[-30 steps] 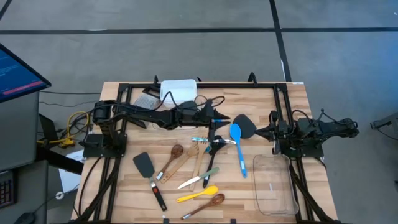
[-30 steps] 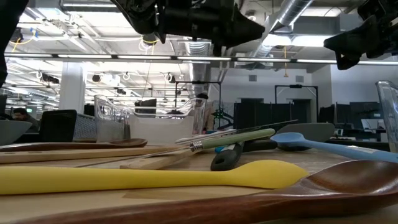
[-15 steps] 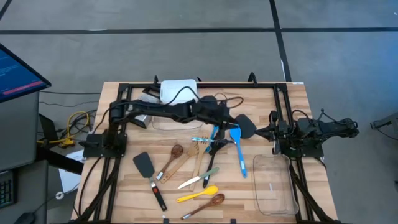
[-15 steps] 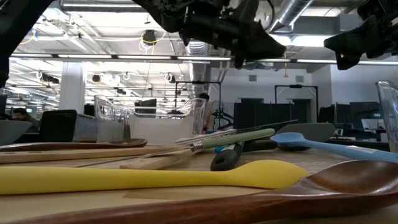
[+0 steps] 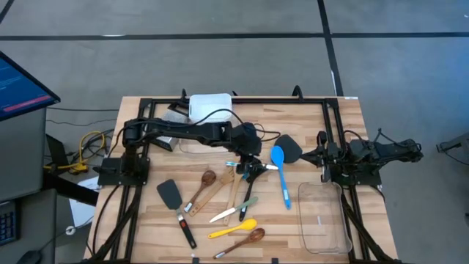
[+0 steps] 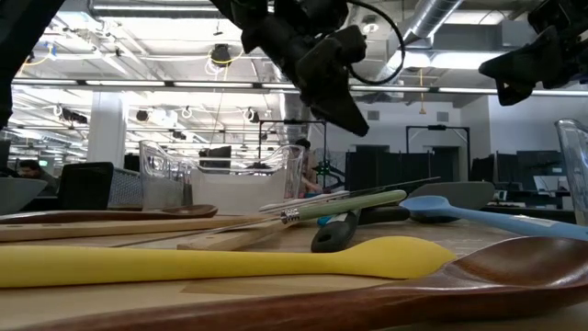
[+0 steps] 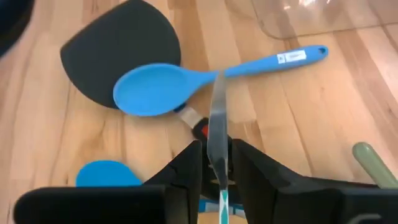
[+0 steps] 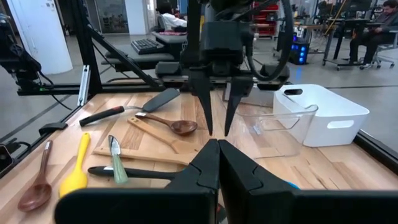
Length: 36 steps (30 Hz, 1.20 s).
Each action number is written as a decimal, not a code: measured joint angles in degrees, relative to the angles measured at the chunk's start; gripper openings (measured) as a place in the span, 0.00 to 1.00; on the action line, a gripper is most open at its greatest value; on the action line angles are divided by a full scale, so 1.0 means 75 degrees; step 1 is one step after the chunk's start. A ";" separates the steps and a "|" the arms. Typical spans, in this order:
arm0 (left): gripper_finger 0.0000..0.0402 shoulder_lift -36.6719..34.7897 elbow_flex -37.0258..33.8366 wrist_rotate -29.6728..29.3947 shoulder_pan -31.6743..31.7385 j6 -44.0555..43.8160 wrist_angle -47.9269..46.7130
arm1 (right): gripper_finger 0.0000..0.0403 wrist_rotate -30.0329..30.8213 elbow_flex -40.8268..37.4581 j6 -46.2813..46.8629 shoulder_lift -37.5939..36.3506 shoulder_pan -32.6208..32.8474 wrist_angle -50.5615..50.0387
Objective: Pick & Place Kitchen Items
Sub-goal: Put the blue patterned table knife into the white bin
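Left gripper (image 7: 216, 163): swung back from blue spoon (image 7: 155, 90), now above pile, holding nothing. Right gripper (image 8: 217, 149): closed, parked aside.

A pale, striped wood-grain pattern is shown by the butcher-block tabletop (image 5: 308, 121). A bright blue silicone spoon (image 5: 280, 173) with a small white label near its handle end is seen, its bowl overlapping a matte black spatula head (image 7: 121, 46). A yellow silicone spoon (image 5: 232, 229) and a dark brown wooden spoon (image 5: 242, 241) are seen near. A white plastic tub (image 5: 210, 107) is seen far. A silver blade with a teal-and-white patterned handle (image 7: 217, 140) is seen below the black left gripper (image 7: 216, 163).
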 joint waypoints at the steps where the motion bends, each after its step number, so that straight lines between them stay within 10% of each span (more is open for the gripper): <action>1: 0.19 -0.0005 -0.0053 -0.0025 -0.0021 -0.0002 -0.0041 | 0.00 0.0000 0.0000 0.0000 0.0000 0.0000 -0.0022; 25: 0.20 -0.0014 -0.0682 -0.0117 -0.0209 -0.0405 -0.0106 | 0.00 0.0003 0.0000 0.0003 0.0000 0.0000 -0.0180; 36: 0.37 -0.0014 -0.0682 -0.0118 -0.0209 -0.0687 -0.0094 | 0.00 0.0003 0.0000 0.0003 0.0000 0.0000 -0.0192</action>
